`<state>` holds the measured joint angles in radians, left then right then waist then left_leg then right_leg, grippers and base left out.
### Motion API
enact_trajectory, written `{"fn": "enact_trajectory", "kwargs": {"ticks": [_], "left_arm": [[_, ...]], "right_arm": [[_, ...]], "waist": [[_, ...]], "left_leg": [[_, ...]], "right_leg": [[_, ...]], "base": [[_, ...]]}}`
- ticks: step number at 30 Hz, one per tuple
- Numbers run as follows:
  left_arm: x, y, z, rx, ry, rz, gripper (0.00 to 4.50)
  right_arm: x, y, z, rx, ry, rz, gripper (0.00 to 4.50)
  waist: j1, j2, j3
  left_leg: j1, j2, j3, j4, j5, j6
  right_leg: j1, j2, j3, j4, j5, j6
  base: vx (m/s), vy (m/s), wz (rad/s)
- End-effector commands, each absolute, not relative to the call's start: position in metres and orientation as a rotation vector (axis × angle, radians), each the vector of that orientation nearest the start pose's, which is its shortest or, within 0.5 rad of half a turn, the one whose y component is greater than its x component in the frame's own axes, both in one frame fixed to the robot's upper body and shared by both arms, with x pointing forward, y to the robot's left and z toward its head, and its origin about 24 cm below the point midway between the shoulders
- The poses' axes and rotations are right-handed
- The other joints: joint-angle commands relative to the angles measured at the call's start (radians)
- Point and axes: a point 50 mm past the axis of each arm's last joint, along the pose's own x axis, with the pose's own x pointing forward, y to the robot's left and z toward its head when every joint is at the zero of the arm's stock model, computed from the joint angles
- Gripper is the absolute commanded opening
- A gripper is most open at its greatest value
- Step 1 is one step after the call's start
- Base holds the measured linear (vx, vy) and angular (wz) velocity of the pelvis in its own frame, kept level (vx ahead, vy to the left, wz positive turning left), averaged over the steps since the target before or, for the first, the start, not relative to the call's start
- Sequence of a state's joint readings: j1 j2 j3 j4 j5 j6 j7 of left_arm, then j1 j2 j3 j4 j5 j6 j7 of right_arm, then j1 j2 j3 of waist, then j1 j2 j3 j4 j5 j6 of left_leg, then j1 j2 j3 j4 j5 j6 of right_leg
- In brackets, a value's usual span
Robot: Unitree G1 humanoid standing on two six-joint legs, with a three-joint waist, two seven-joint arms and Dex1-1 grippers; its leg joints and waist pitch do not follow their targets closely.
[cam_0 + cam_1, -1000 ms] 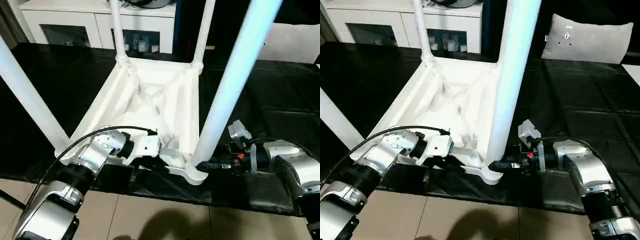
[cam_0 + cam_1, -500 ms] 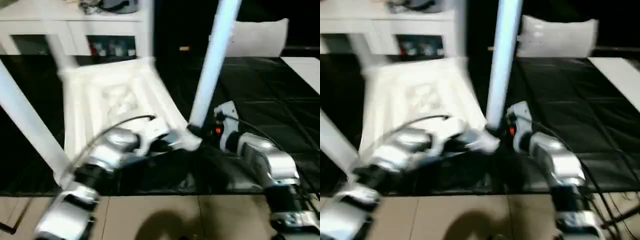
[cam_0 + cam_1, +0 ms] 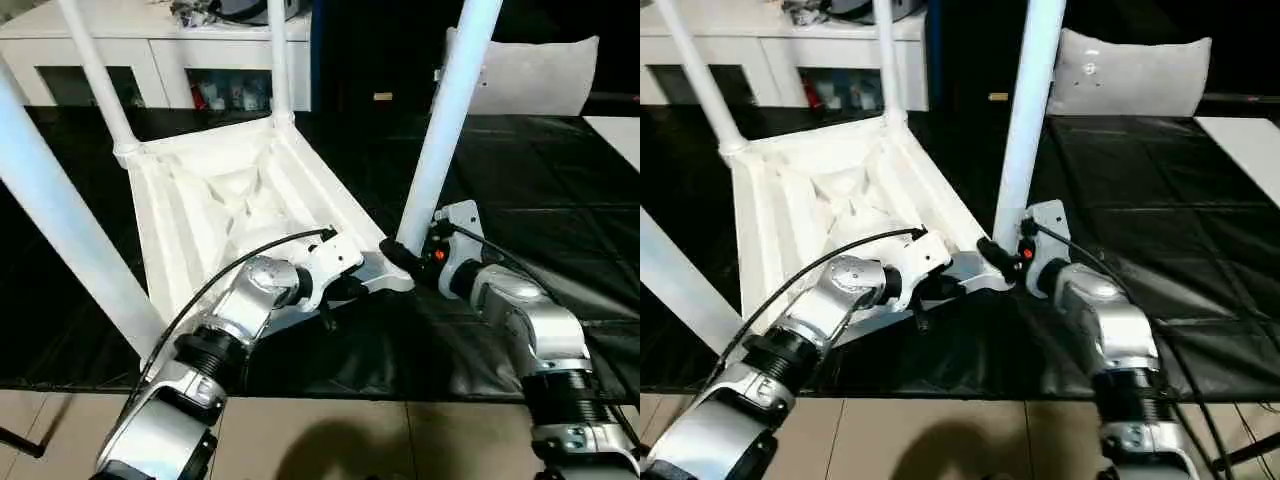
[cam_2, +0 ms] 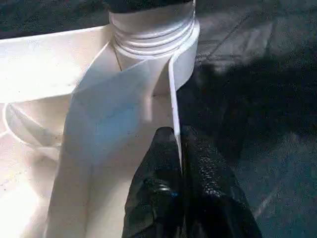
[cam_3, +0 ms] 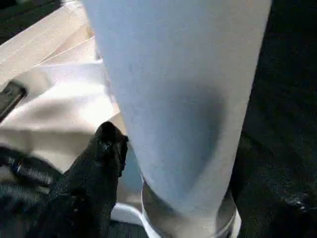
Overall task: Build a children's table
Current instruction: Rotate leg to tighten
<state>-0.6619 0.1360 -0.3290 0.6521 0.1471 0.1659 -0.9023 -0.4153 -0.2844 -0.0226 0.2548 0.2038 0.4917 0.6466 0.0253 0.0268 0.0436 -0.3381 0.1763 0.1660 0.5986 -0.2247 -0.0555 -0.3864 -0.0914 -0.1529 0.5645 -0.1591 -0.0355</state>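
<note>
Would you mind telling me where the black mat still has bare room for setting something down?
The widest free patch is the black mat right of the upturned table, below the grey pillow. A narrower strip lies between the table and the white cabinet. It is crowded at the near corner, where the left hand and right hand meet.

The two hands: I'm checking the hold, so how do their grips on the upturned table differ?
The left hand pinches the thin side rim of the table between its fingers, shut on it; the right hand sits at the base of the near leg, beside its corner socket, grip unclear. The left hand reaches from the table's near side, the right hand from its right. Both work the same corner.
</note>
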Motion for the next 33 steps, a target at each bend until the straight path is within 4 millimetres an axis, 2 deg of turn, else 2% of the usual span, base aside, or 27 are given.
{"fn": "enact_trajectory", "kwargs": {"ticks": [1,4,6,8,13,14,16,18,20,21,22,26,28,31,32,33], "left_arm": [[0.323,0.058,0.049,0.500,0.365,-1.277,0.00],[0.319,0.072,0.047,0.547,0.387,-1.364,0.00],[0.318,0.077,0.046,0.563,0.405,-1.388,0.00],[0.317,0.086,0.047,0.612,0.399,-1.446,0.00],[0.315,0.094,0.049,0.659,0.403,-1.521,0.00],[0.315,0.095,0.050,0.664,0.403,-1.534,0.00],[0.312,0.097,0.052,0.685,0.387,-1.612,0.00],[0.310,0.097,0.052,0.692,0.381,-1.636,0.00],[0.306,0.098,0.051,0.705,0.386,-1.695,0.00],[0.305,0.098,0.051,0.707,0.390,-1.712,0.00],[0.303,0.098,0.051,0.710,0.391,-1.737,0.00],[0.302,0.097,0.051,0.713,0.386,-1.756,0.00],[0.301,0.096,0.051,0.711,0.379,-1.776,0.00],[0.301,0.095,0.051,0.711,0.375,-1.784,0.00],[0.301,0.095,0.051,0.712,0.373,-1.787,0.00],[0.301,0.095,0.051,0.713,0.372,-1.788,0.00]], "right_arm": [[0.313,-0.166,0.067,0.027,0.333,0.696,3.58],[0.309,-0.186,0.073,-0.040,0.338,0.765,3.95],[0.308,-0.192,0.074,-0.074,0.349,0.786,4.00],[0.304,-0.201,0.082,-0.126,0.334,0.879,4.00],[0.298,-0.206,0.087,-0.169,0.326,0.998,4.00],[0.297,-0.206,0.087,-0.172,0.327,1.019,4.00],[0.289,-0.203,0.086,-0.154,0.348,1.148,4.00],[0.287,-0.202,0.086,-0.147,0.357,1.188,4.00],[0.282,-0.199,0.084,-0.127,0.379,1.252,4.00],[0.281,-0.199,0.083,-0.121,0.385,1.261,4.00],[0.281,-0.198,0.081,-0.116,0.390,1.268,3.74],[0.281,-0.196,0.080,-0.114,0.386,1.275,3.62],[0.281,-0.193,0.079,-0.096,0.385,1.300,3.29],[0.279,-0.191,0.078,-0.077,0.395,1.326,3.21],[0.277,-0.190,0.078,-0.063,0.400,1.340,2.91],[0.276,-0.189,0.077,-0.052,0.405,1.352,2.91]], "waist": [[0.005,-0.007,-0.065],[0.019,-0.004,-0.065],[0.022,-0.004,-0.065],[0.027,-0.007,-0.066],[0.039,-0.009,-0.071],[0.039,-0.011,-0.073],[0.044,-0.013,-0.073],[0.050,-0.012,-0.070],[0.060,-0.016,-0.068],[0.062,-0.015,-0.068],[0.067,-0.016,-0.068],[0.072,-0.014,-0.070],[0.072,-0.015,-0.070],[0.073,-0.013,-0.071],[0.074,-0.013,-0.072],[0.074,-0.013,-0.072]], "left_leg": [[-0.011,0.056,-0.017,-0.064,-0.100,0.105],[-0.008,0.061,-0.018,-0.065,-0.091,0.107],[-0.010,0.061,-0.016,-0.065,-0.100,0.108],[-0.010,0.061,-0.016,-0.065,-0.099,0.108],[-0.013,0.063,-0.014,-0.060,-0.056,0.125],[-0.017,0.064,-0.015,-0.057,-0.032,0.133],[-0.022,0.061,-0.013,-0.051,-0.016,0.148],[-0.021,0.061,-0.010,-0.052,-0.040,0.154],[-0.018,0.062,-0.010,-0.053,-0.056,0.142],[-0.017,0.063,-0.009,-0.055,-0.057,0.139],[-0.014,0.065,-0.009,-0.055,-0.056,0.131],[-0.014,0.069,-0.012,-0.056,-0.056,0.115],[-0.015,0.067,-0.010,-0.056,-0.055,0.110],[-0.016,0.066,-0.010,-0.056,-0.048,0.113],[-0.016,0.066,-0.011,-0.055,-0.045,0.114],[-0.016,0.066,-0.011,-0.055,-0.039,0.115]], "right_leg": [[0.060,-0.081,0.069,-0.069,-0.282,-0.149],[0.058,-0.080,0.071,-0.062,-0.246,-0.161],[0.060,-0.081,0.071,-0.060,-0.242,-0.163],[0.060,-0.082,0.070,-0.061,-0.250,-0.162],[0.060,-0.082,0.072,-0.050,-0.202,-0.173],[0.060,-0.082,0.073,-0.043,-0.169,-0.181],[0.058,-0.080,0.072,-0.038,-0.147,-0.189],[0.056,-0.081,0.072,-0.043,-0.186,-0.182],[0.053,-0.081,0.071,-0.048,-0.245,-0.163],[0.052,-0.081,0.071,-0.050,-0.256,-0.159],[0.049,-0.081,0.072,-0.050,-0.267,-0.156],[0.049,-0.083,0.073,-0.045,-0.237,-0.165],[0.051,-0.083,0.074,-0.045,-0.238,-0.163],[0.051,-0.082,0.073,-0.045,-0.232,-0.160],[0.052,-0.082,0.073,-0.044,-0.226,-0.161],[0.052,-0.082,0.073,-0.043,-0.220,-0.162]], "base": [[0.000,0.000,0.00],[0.000,0.000,0.00],[0.000,0.000,0.00],[0.000,0.000,0.00],[0.000,0.000,0.00],[0.000,0.000,0.00],[0.000,0.000,0.00],[0.000,0.000,0.00],[0.000,0.000,0.00],[0.000,0.000,0.00],[0.000,0.000,0.00],[0.000,0.000,0.00],[0.000,0.000,0.00],[0.000,0.000,0.00],[0.000,0.000,0.00],[0.000,0.000,0.00]]}}
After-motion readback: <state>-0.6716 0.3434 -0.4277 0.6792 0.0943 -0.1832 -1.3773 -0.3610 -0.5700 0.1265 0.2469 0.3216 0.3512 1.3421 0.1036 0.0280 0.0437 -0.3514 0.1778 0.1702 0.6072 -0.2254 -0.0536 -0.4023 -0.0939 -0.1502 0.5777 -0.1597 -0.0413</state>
